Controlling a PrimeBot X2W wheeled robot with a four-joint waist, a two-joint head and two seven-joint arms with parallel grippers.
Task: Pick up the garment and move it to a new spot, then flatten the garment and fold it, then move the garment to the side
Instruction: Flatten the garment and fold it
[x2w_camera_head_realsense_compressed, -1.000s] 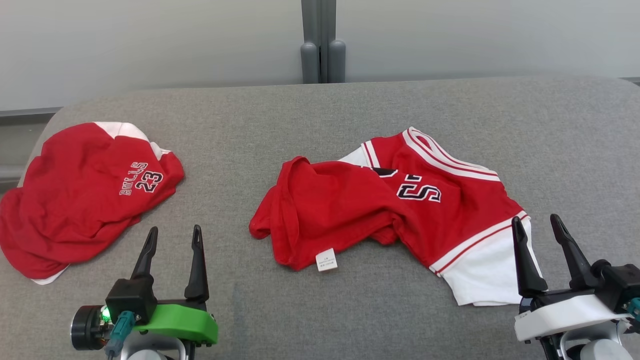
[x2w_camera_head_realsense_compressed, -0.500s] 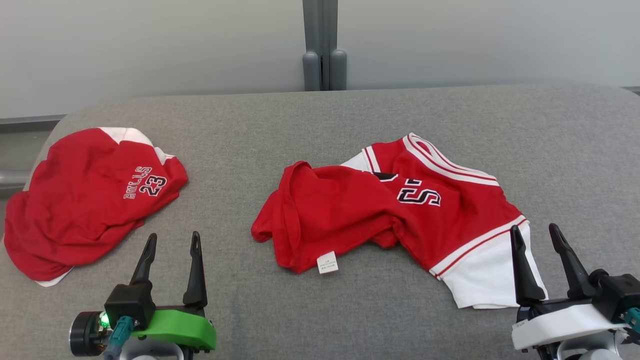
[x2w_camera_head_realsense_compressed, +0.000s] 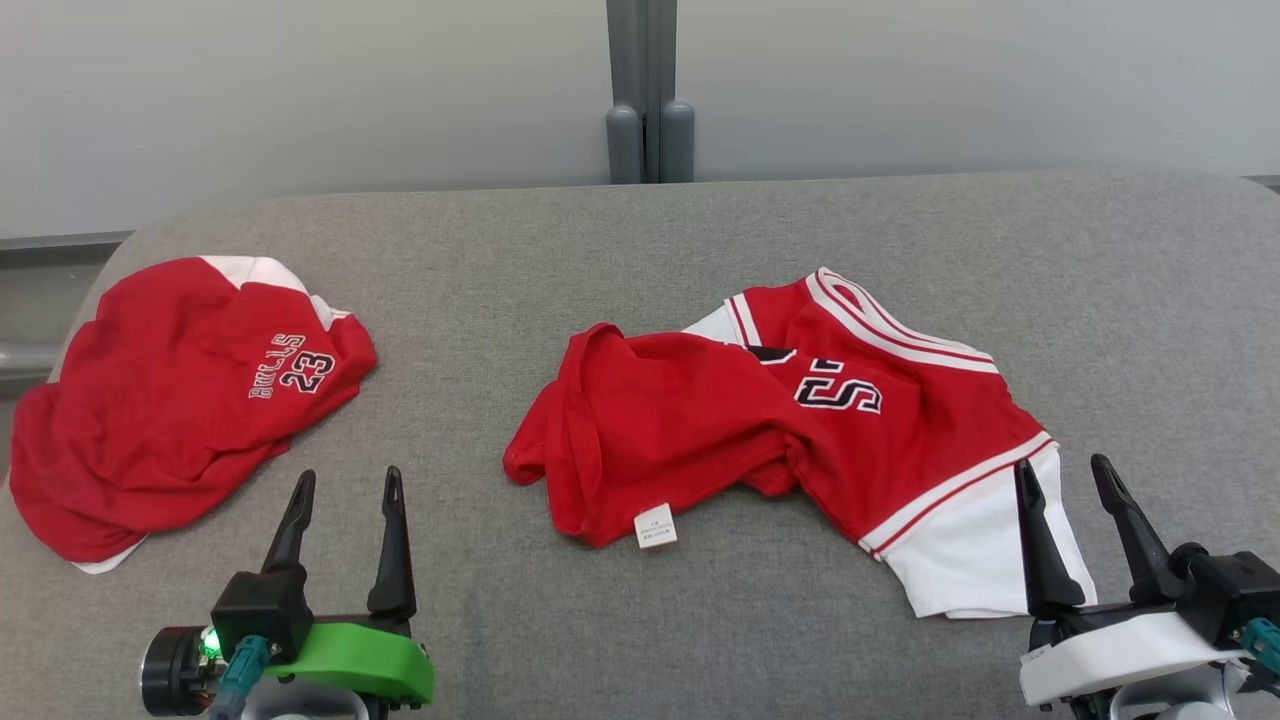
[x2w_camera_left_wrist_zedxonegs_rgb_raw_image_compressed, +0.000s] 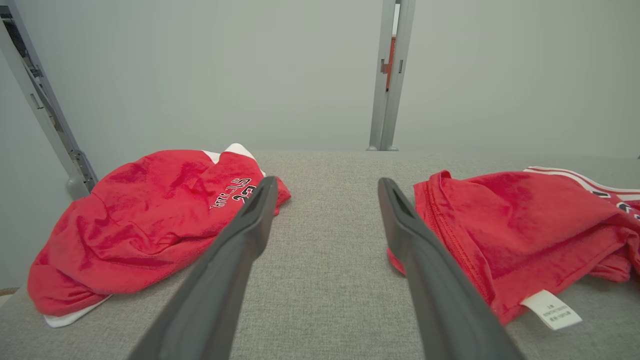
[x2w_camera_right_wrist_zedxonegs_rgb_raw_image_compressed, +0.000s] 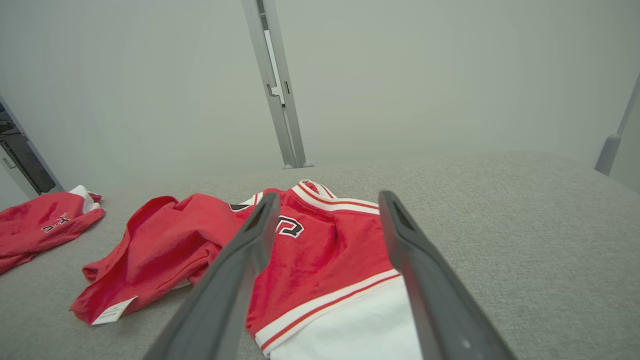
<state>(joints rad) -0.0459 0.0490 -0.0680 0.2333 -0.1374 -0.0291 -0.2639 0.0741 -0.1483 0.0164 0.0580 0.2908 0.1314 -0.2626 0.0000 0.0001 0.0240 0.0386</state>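
Observation:
A crumpled red garment (x2w_camera_head_realsense_compressed: 760, 430) with white trim, a black-and-white number and a white label lies at the middle of the grey padded table (x2w_camera_head_realsense_compressed: 640, 240). It also appears in the left wrist view (x2w_camera_left_wrist_zedxonegs_rgb_raw_image_compressed: 525, 225) and the right wrist view (x2w_camera_right_wrist_zedxonegs_rgb_raw_image_compressed: 320, 250). My left gripper (x2w_camera_head_realsense_compressed: 348, 475) is open near the front edge, left of the garment and touching nothing. My right gripper (x2w_camera_head_realsense_compressed: 1060, 465) is open at the garment's white lower right corner, with its fingers apart over the cloth. Both pairs of fingers hold nothing, as the left wrist gripper (x2w_camera_left_wrist_zedxonegs_rgb_raw_image_compressed: 327, 182) and right wrist gripper (x2w_camera_right_wrist_zedxonegs_rgb_raw_image_compressed: 329, 196) show.
A second red garment (x2w_camera_head_realsense_compressed: 180, 400) printed with 23 lies bunched at the table's far left edge, also in the left wrist view (x2w_camera_left_wrist_zedxonegs_rgb_raw_image_compressed: 140, 225). A grey post (x2w_camera_head_realsense_compressed: 648, 90) stands behind the table against a pale wall. Bare grey surface lies between the two garments and at the right.
The whole head picture has shifted slightly downward, so the camera has moved. Both garments lie as before and both grippers stay open.

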